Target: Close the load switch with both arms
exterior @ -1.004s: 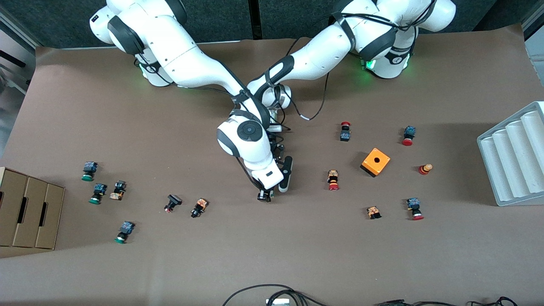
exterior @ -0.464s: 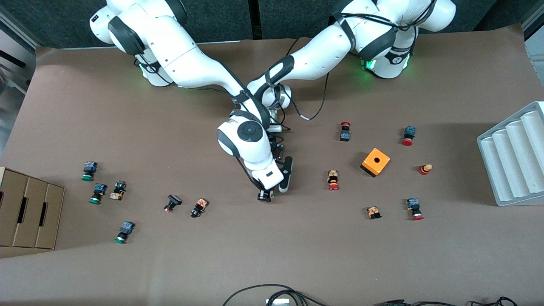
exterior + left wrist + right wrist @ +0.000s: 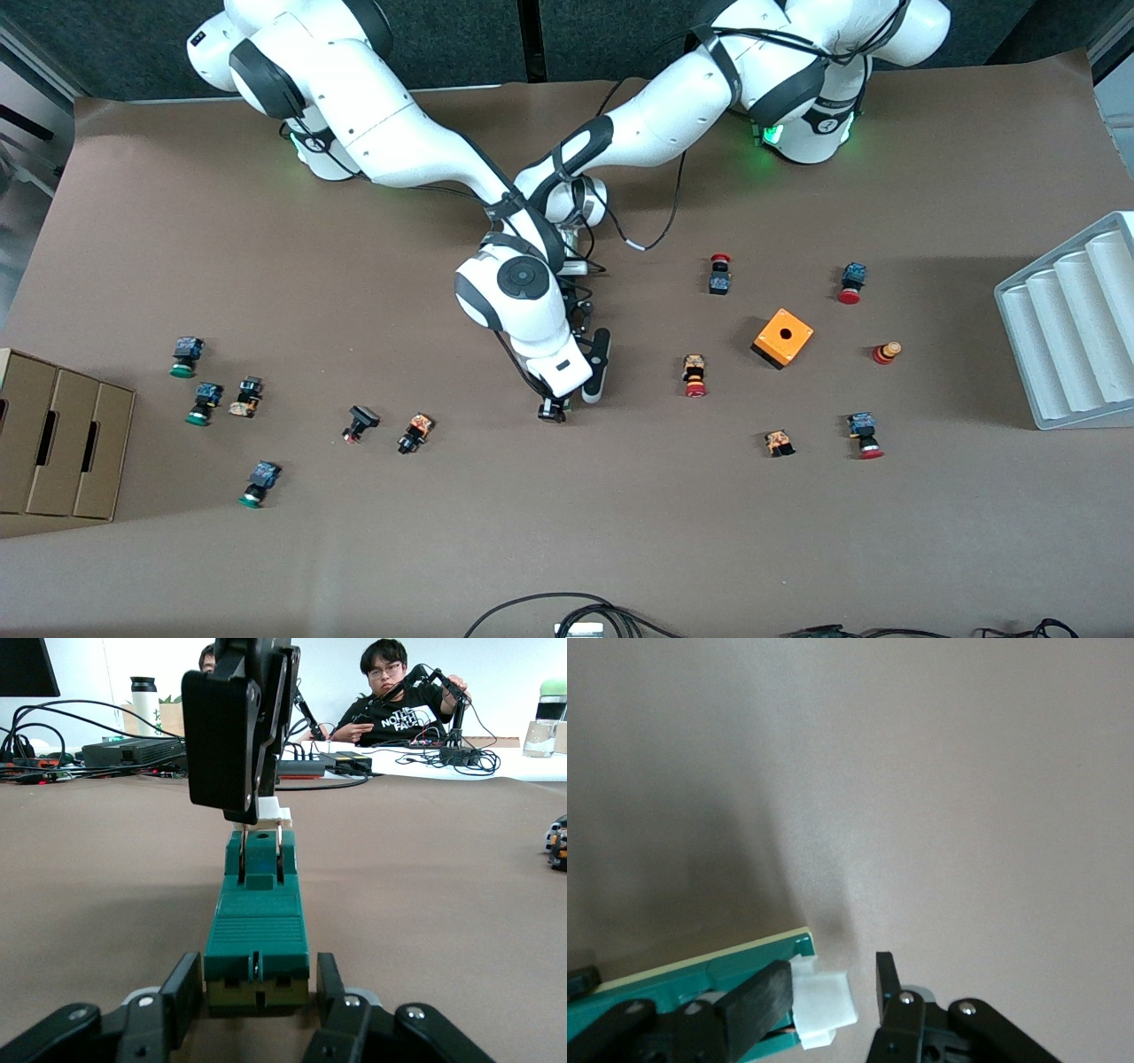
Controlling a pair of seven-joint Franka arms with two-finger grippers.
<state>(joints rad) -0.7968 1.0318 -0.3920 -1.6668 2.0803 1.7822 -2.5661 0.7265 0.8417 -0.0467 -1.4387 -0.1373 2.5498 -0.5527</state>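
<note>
Bracing the load switch [image 3: 257,921] between its fingers, the left gripper [image 3: 256,999] holds firm while the right gripper [image 3: 833,992], part shut, straddles the white lever [image 3: 822,1004]

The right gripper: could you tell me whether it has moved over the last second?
No, barely: the right gripper has stayed almost in place, judged against the orange box.

Load switch [image 3: 257,926] is held above table [image 3: 567,532], one end between left gripper [image 3: 255,997] fingers. Its lever piece [image 3: 822,1003] sits between right gripper [image 3: 833,997] fingers.
</note>
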